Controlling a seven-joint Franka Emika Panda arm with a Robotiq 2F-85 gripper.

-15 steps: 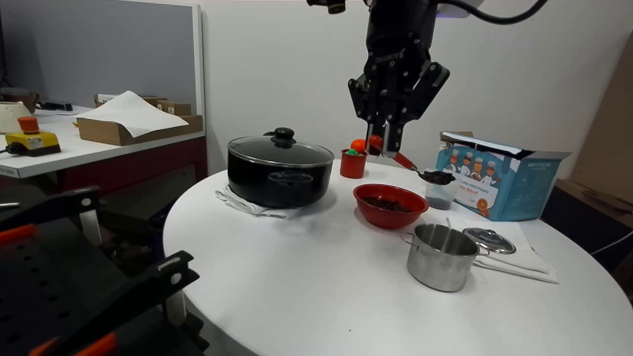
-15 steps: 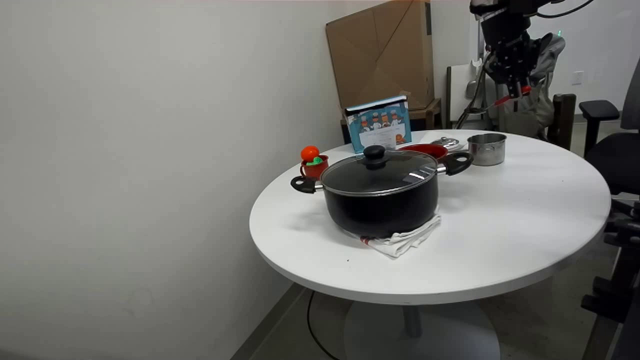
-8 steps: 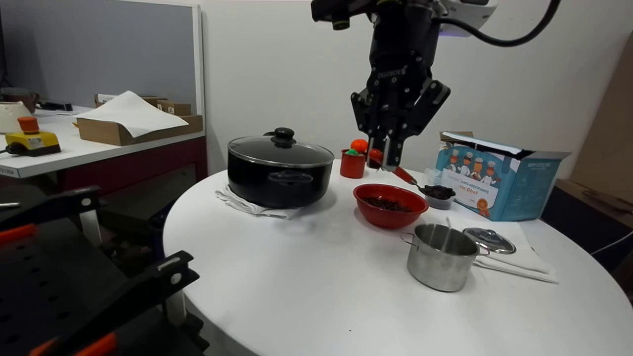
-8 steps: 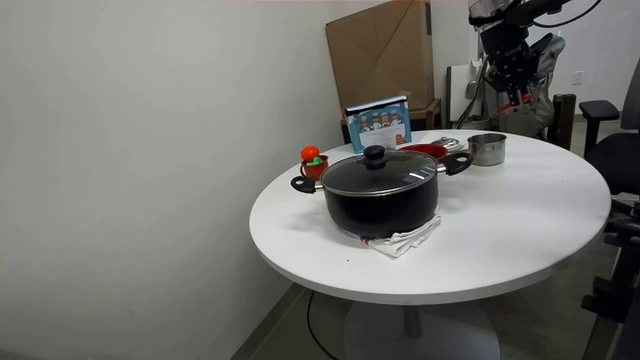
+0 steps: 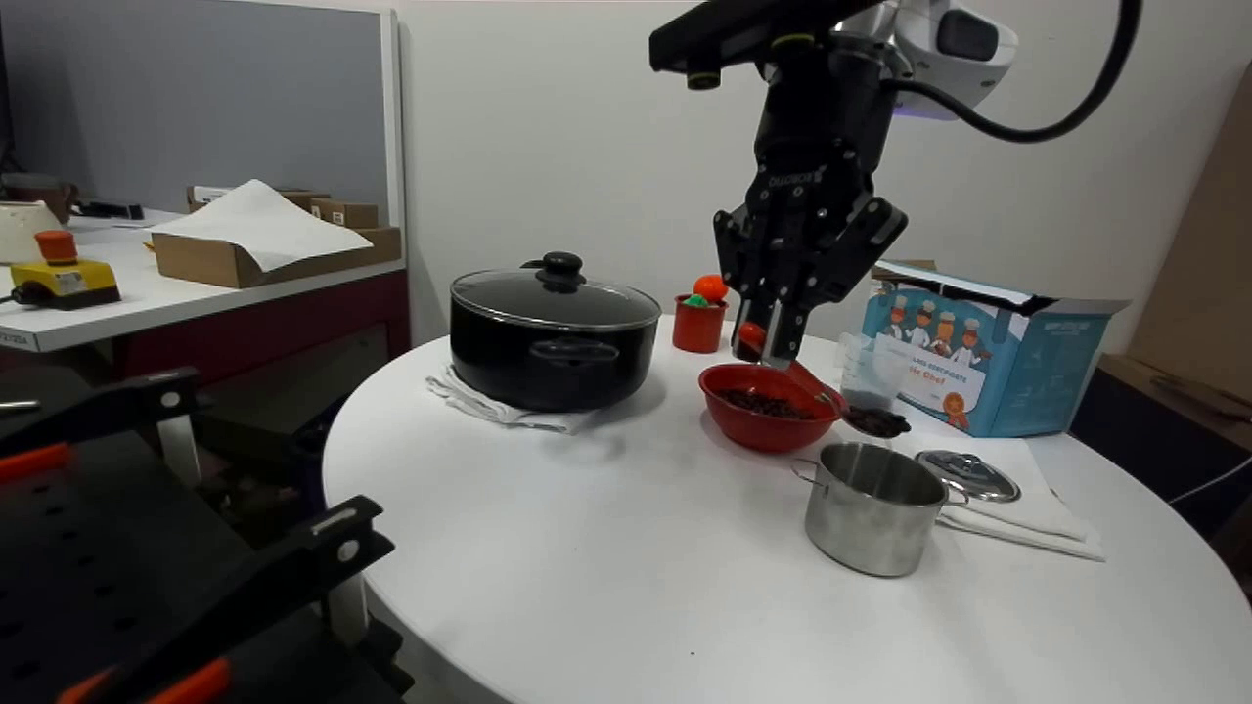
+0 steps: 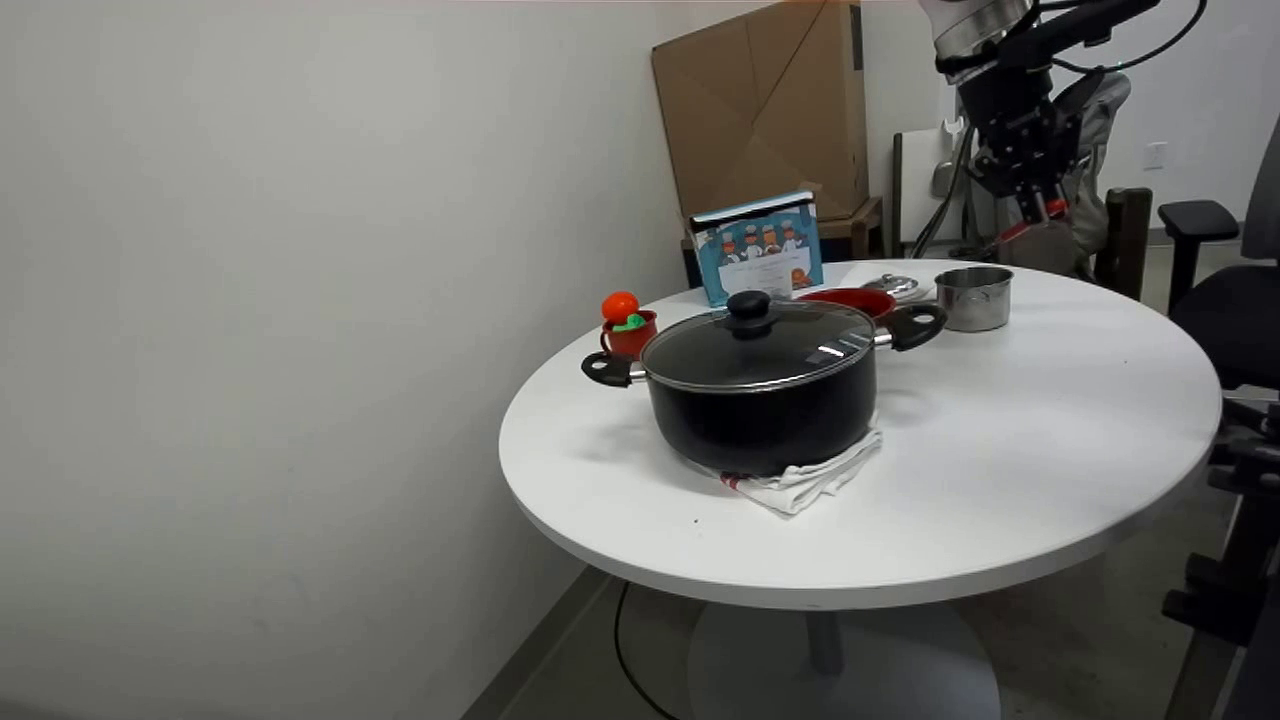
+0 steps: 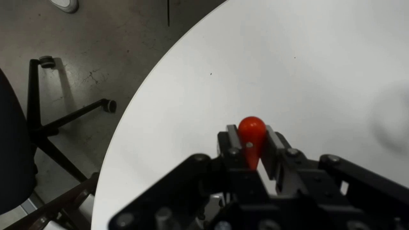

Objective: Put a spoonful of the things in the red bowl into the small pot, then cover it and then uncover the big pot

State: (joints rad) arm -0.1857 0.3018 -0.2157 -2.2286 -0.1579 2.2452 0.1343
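The small pot (image 5: pixel 871 528) stands upright on the white counter (image 5: pixel 606 587); in an exterior view, the gripper (image 5: pixel 763 344) hangs above and to the left of the small pot, pinched narrow around the red handle of a spoon (image 5: pixel 806 381); the spoon tilts down toward the small pot, its scoop heaped with dark pieces (image 5: pixel 877 422) and showing just above the small pot's far rim, though whether it is over the mouth I cannot tell; the red bowl (image 5: pixel 768 432), with more dark pieces inside, sits near the small pot, behind and to its left; the small lid (image 5: pixel 968 476) lies on a white cloth (image 5: pixel 1047 508) just right of the small pot; well to the small pot's left, the big pot (image 5: pixel 548 376) rests on a folded cloth (image 6: pixel 810 485), its glass lid (image 5: pixel 606 303) on.
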